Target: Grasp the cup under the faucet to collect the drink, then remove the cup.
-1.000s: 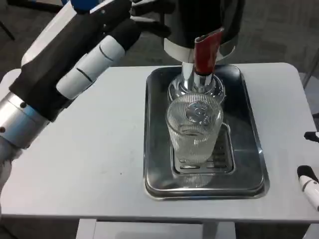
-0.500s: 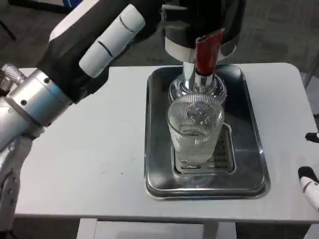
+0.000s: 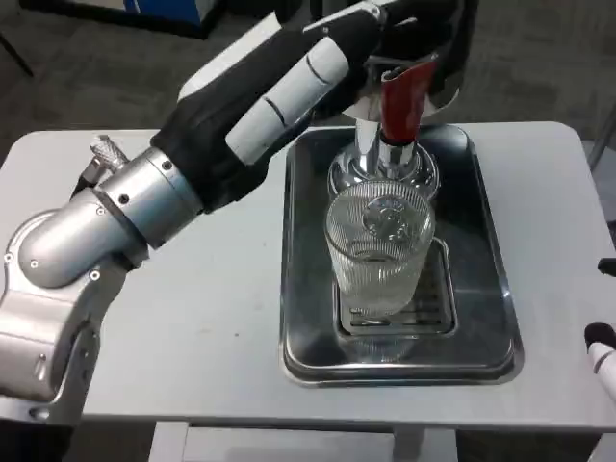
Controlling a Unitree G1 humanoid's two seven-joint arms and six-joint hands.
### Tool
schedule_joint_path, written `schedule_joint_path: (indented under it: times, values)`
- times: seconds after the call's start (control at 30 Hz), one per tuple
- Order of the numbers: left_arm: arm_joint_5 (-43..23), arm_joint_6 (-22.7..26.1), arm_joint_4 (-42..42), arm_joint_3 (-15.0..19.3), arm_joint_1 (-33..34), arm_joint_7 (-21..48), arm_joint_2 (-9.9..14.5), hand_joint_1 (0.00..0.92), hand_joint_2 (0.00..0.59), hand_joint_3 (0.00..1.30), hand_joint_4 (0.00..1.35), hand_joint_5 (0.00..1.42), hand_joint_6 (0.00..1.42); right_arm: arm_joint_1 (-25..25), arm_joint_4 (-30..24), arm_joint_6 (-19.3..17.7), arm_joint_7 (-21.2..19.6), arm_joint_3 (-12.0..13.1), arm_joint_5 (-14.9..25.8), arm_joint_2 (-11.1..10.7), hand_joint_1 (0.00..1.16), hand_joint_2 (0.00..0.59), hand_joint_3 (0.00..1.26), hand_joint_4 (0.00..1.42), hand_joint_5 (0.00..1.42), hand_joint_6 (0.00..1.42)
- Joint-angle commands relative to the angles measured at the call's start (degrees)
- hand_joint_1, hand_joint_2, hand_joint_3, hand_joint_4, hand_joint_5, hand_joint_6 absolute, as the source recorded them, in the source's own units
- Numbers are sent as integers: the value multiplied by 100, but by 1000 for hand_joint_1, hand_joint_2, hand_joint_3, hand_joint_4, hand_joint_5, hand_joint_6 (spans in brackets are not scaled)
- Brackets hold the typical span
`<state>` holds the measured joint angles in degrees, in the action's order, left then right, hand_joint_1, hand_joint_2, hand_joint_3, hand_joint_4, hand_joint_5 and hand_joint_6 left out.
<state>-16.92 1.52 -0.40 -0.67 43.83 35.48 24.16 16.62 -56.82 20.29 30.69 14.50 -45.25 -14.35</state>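
Nearest the camera, at the table's right front edge, only the tips of the right hand show, off the tabletop and well apart from everything; that hand is open. On the right half of the table lies a steel drip tray, its front rim close to the table's front edge. On the grate in the tray's front half stands the ribbed glass cup, upright, directly below the chrome faucet with its red tap lever. The cup looks clear; whether any drink has gathered in it cannot be told. Farther back, the left forearm reaches in from the table's left side, and the left hand lies extended over the tray's rear left corner, its fingertips at the dispenser body just beside the lever, gripping nothing visible. Judging by this, the task is at an early stage: the lever apparently has yet to be worked, no hand holds the cup, and filling and removing it remain.
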Motion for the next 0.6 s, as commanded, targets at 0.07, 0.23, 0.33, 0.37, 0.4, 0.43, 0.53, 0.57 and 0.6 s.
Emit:
schedule_joint_path:
  times: [0.07, 0.23, 0.33, 0.37, 0.4, 0.43, 0.53, 0.57, 0.6]
  values:
    - [325, -138, 56, -117, 100, 187, 76, 0, 149, 194, 151, 282, 212, 119, -4, -45, -104, 69, 141, -39, 207, 508, 115, 0, 0, 0]
    - [736, -368, -2, -223, 135, 332, 233, 0, 150, 195, 153, 282, 212, 118, 36, -42, -140, 27, 179, -44, 208, 512, 115, 0, 0, 0]
    - [944, -517, 3, -289, 126, 390, 328, 0, 151, 195, 153, 282, 212, 130, 41, -42, -159, 6, 193, -51, 209, 513, 115, 0, 0, 0]
    - [988, -557, 9, -302, 121, 401, 348, 0, 151, 195, 153, 282, 212, 135, 43, -41, -164, 0, 195, -52, 209, 513, 115, 0, 0, 0]
    - [1034, -601, 10, -312, 114, 410, 372, 0, 151, 195, 153, 282, 212, 139, 46, -39, -169, -8, 194, -51, 209, 513, 115, 0, 0, 0]
    - [1083, -647, 9, -322, 106, 418, 401, 0, 151, 195, 153, 282, 210, 142, 49, -33, -171, -17, 193, -48, 210, 513, 115, 0, 0, 0]
    - [1229, -783, 15, -348, 90, 442, 496, 0, 151, 195, 154, 282, 203, 145, 47, -19, -173, -48, 185, -41, 210, 514, 115, 0, 0, 0]
    - [1267, -821, 21, -352, 88, 448, 518, 0, 151, 195, 154, 282, 202, 145, 45, -15, -174, -56, 182, -39, 210, 514, 115, 0, 0, 0]
    - [1287, -846, 27, -355, 88, 449, 532, 0, 151, 195, 154, 282, 200, 144, 44, -11, -174, -64, 179, -38, 210, 514, 115, 0, 0, 0]
